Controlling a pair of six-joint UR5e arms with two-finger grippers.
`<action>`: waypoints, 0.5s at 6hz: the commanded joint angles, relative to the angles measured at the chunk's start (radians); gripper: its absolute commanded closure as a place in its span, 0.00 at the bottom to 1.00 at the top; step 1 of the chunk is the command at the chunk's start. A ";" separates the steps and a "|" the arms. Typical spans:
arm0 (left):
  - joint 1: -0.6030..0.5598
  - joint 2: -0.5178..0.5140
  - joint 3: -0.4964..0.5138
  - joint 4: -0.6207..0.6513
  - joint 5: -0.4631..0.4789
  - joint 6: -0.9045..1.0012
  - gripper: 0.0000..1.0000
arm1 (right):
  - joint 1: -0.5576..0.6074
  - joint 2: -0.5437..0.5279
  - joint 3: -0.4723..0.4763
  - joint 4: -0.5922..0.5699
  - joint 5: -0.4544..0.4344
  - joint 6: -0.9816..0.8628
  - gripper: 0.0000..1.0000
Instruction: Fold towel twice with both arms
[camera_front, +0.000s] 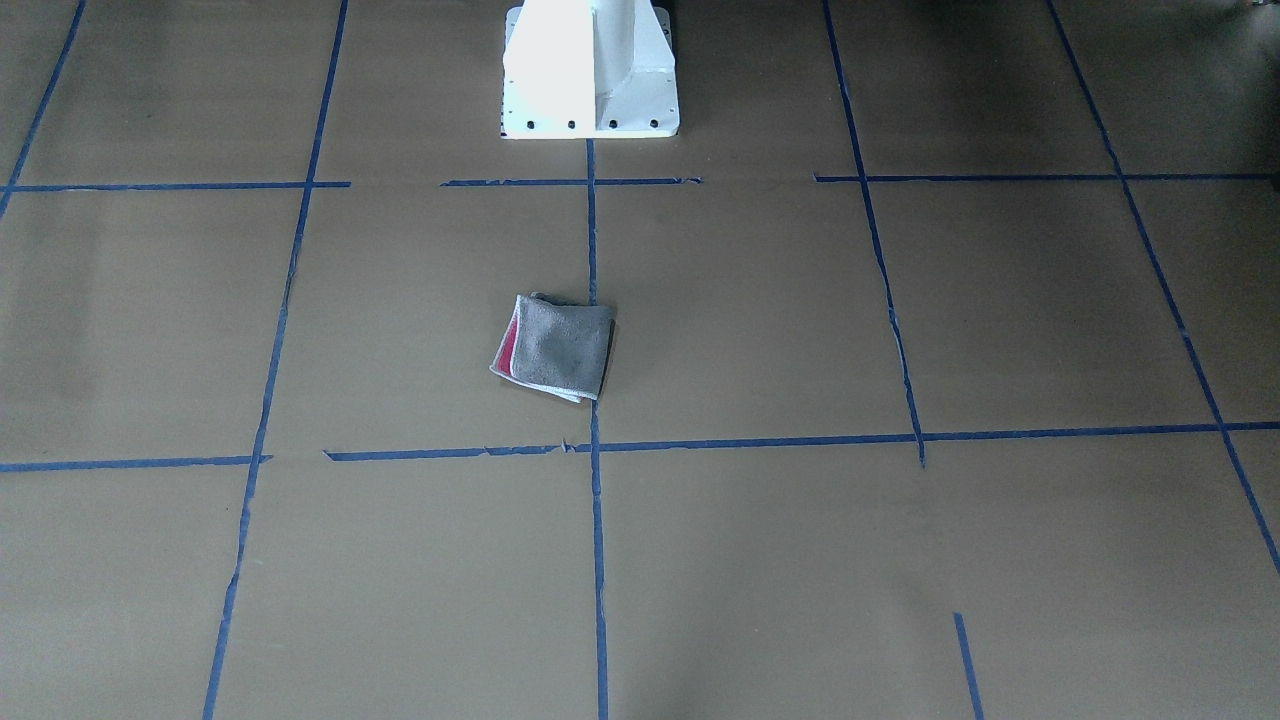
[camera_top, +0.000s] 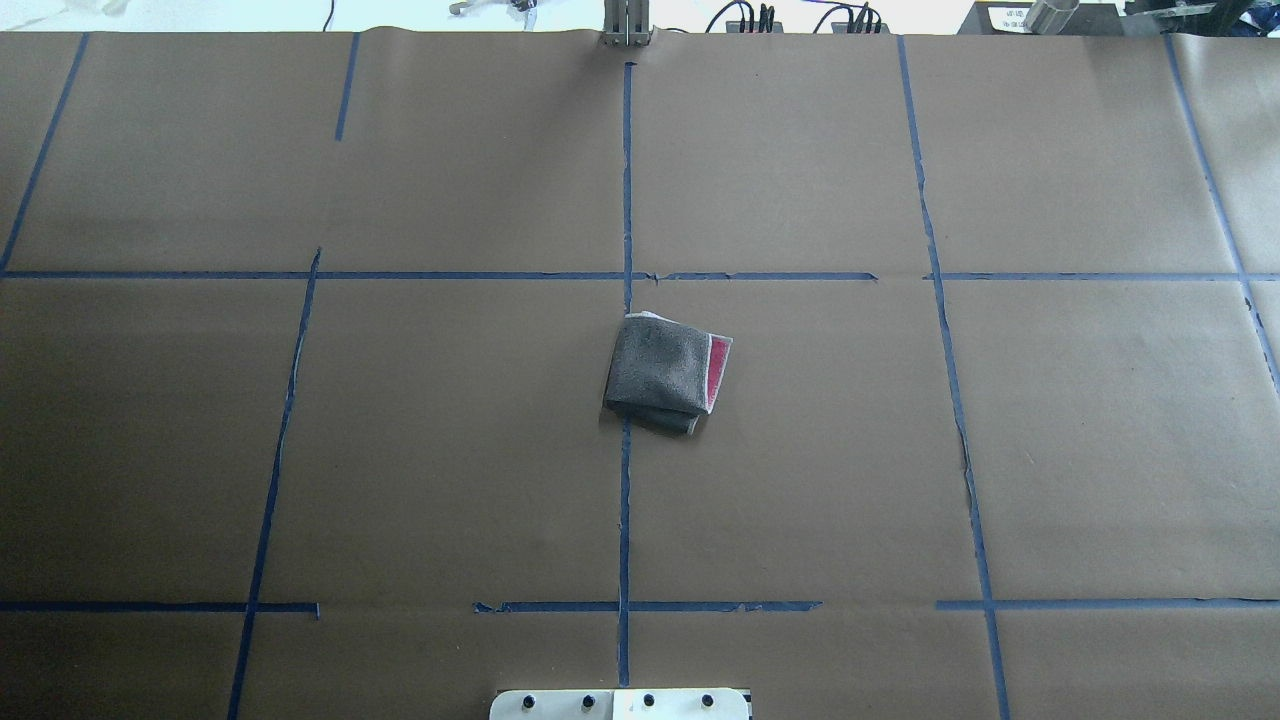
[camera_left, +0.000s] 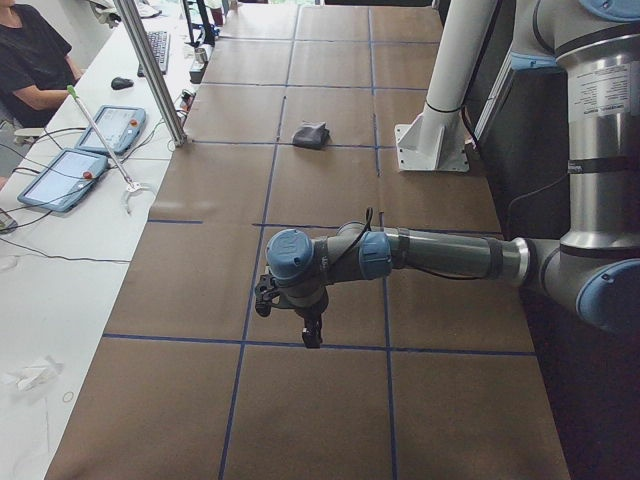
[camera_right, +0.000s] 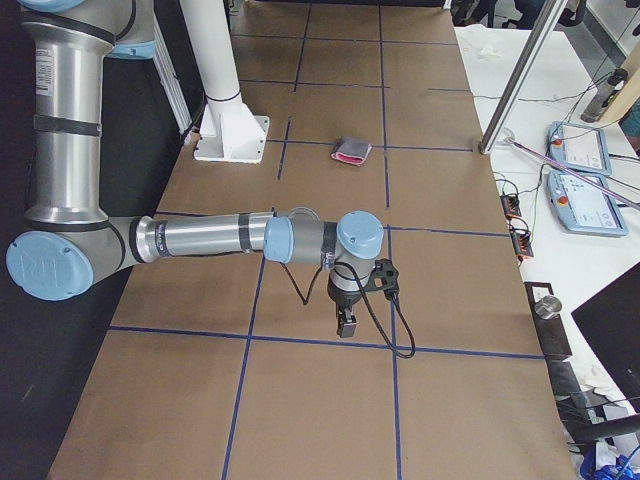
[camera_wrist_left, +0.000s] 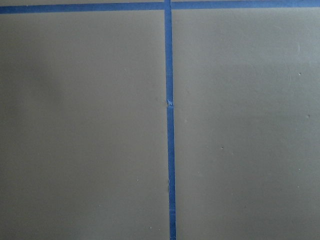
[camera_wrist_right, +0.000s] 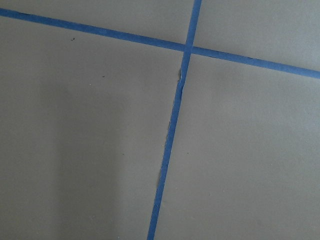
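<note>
The towel (camera_front: 553, 347) lies folded into a small square at the table's middle, grey face up, with a pink strip and whitish hem showing at one edge (camera_top: 665, 373). It is small and far in the left side view (camera_left: 311, 135) and the right side view (camera_right: 351, 151). Both arms are out of the overhead and front views. My left gripper (camera_left: 290, 318) hangs over bare paper far from the towel. My right gripper (camera_right: 347, 325) does the same at the other end. I cannot tell whether either is open. Both wrist views show only brown paper and blue tape.
The white pedestal base (camera_front: 590, 70) stands at the robot's side of the table (camera_top: 620, 705). A metal post (camera_left: 150, 70) rises at the far edge. Control tablets (camera_left: 110, 125) and a seated person (camera_left: 30, 60) are on the white bench beyond. Blue tape lines (camera_top: 625, 500) grid the paper.
</note>
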 joint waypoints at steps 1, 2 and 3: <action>-0.001 0.005 0.016 0.003 -0.049 0.002 0.00 | 0.000 -0.004 -0.001 0.000 0.011 0.001 0.00; -0.001 0.007 0.020 0.003 -0.069 0.000 0.00 | 0.000 -0.004 -0.001 0.000 0.011 0.001 0.00; -0.001 0.005 0.020 0.002 -0.067 0.000 0.00 | 0.000 -0.004 -0.001 0.000 0.011 0.001 0.00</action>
